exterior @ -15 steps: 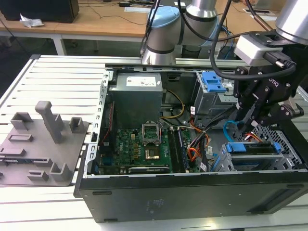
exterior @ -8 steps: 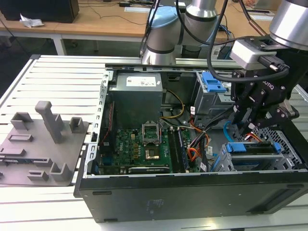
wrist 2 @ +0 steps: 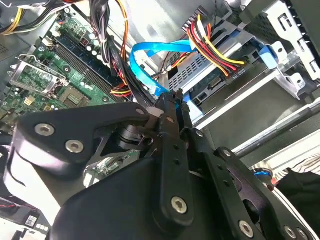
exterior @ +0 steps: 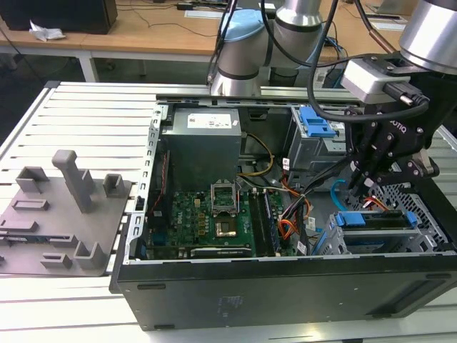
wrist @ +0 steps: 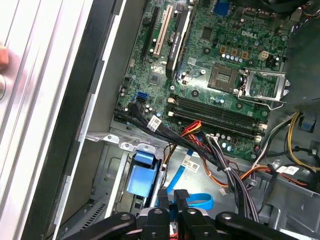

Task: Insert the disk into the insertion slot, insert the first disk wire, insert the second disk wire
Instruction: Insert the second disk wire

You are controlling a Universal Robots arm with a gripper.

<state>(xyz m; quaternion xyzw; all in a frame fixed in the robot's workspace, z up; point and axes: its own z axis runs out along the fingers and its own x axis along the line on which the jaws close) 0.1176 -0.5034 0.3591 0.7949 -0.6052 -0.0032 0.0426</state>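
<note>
The white printed label (exterior: 212,121) on the grey metal power-supply box (exterior: 193,153), at twelve o'clock in the exterior view, is too small for me to read. White lettering marks the body of my black gripper (exterior: 362,187) and the green circuit board (wrist: 215,60); small white tags (wrist: 155,121) sit on black cables (wrist: 142,117).

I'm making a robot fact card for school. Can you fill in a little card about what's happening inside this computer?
Place: open computer case on a slatted table
Robot tool: the gripper, down inside the case, next to the disk
Holding: the second disk wire, pinched at the fingertips
Disk: the disk sits in the insertion slot
Other wire: the red, yellow and black wire bundle appears plugged into the disk's end
Nearby: green motherboard
</note>
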